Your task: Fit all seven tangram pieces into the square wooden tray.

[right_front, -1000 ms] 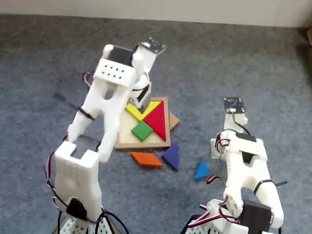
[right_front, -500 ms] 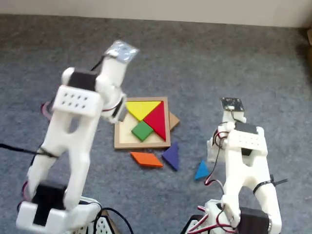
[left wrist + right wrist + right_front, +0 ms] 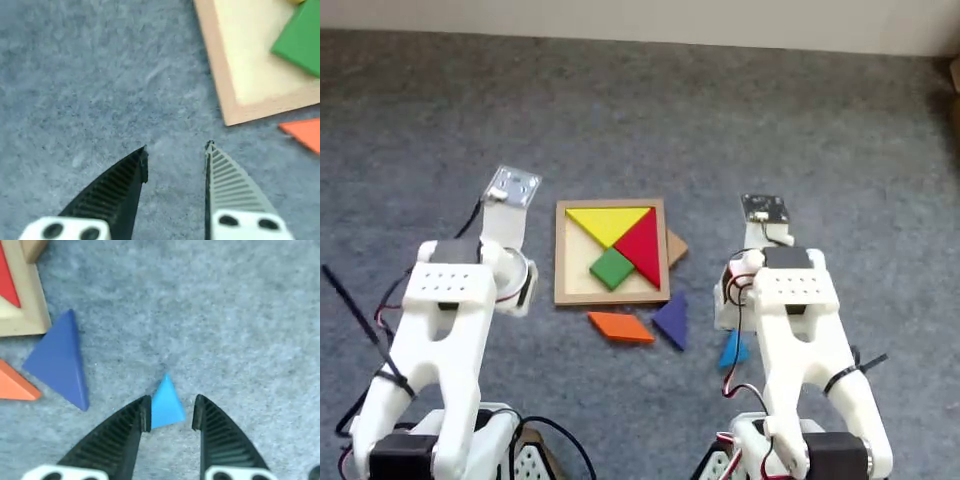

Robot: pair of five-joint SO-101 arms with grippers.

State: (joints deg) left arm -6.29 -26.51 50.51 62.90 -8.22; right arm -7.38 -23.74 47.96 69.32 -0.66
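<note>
Nearest the arms, the right claw (image 3: 171, 405) stands partly open astride the small light-blue triangle (image 3: 166, 407). One finger is just beside the triangle's edge and the other stands a little off. It grips nothing yet, and looks lined up to close on this piece. The left claw (image 3: 176, 150) is spread wider over the bare grey surface (image 3: 820, 150) near a corner of the wooden tray (image 3: 220, 75), holding nothing, probably parked out of the way.

Farther out, the orange parallelogram (image 3: 620, 326) and dark-blue triangle (image 3: 672, 318) lie loose just outside the tray's near rim. In the tray sit the green square (image 3: 612, 268), the red triangle (image 3: 642, 248) and the yellow triangle (image 3: 608, 222), packed toward the far corner, with bare wood left. A tan piece (image 3: 676, 245) lies just outside the tray's rim.
</note>
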